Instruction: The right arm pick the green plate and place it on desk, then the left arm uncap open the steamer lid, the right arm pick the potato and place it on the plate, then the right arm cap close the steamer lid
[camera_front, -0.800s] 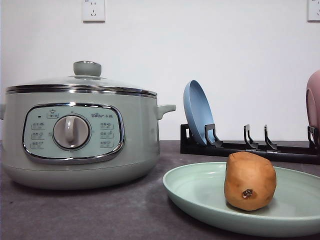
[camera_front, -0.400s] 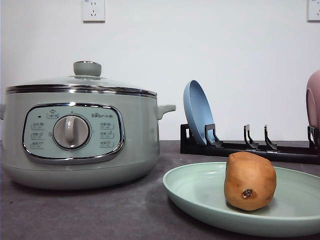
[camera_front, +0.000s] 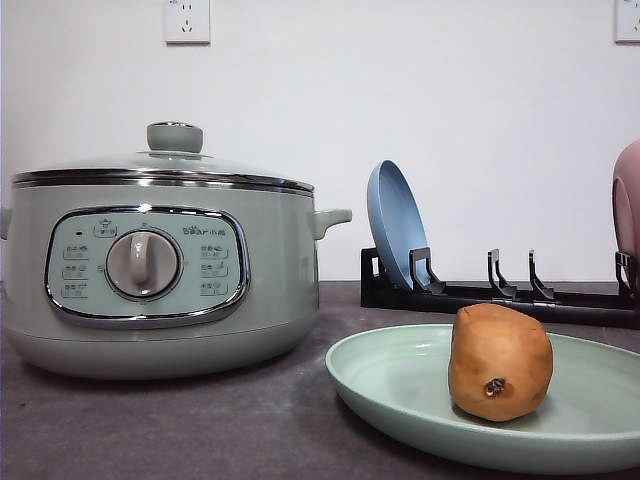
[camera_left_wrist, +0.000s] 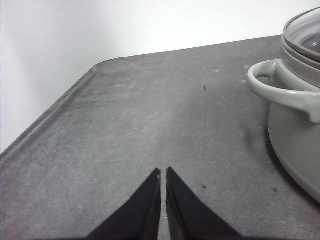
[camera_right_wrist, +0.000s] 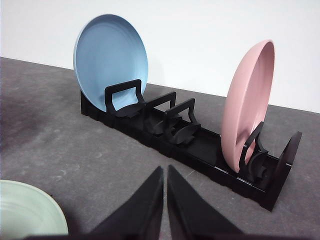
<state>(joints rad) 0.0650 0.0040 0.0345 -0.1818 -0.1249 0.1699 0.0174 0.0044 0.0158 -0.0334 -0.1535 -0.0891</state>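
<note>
Potato (camera_front: 500, 362) on green plate (camera_front: 400, 385), well apart from both arms' empty, pressed-together fingers (camera_right_wrist: 165, 172).

Low front camera near steamer (camera_front: 150, 270); wrist cameras above desk (camera_left_wrist: 150, 125), shared.

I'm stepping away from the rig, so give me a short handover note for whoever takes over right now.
Left gripper: fingers shut, empty, over the desk beside the steamer.
Right gripper: fingers shut, empty, facing the rack holding the blue plate and pink plate.
Green plate lies on the desk; the potato sits on it. The lid is on the steamer.
All steps look done; nothing left.
</note>
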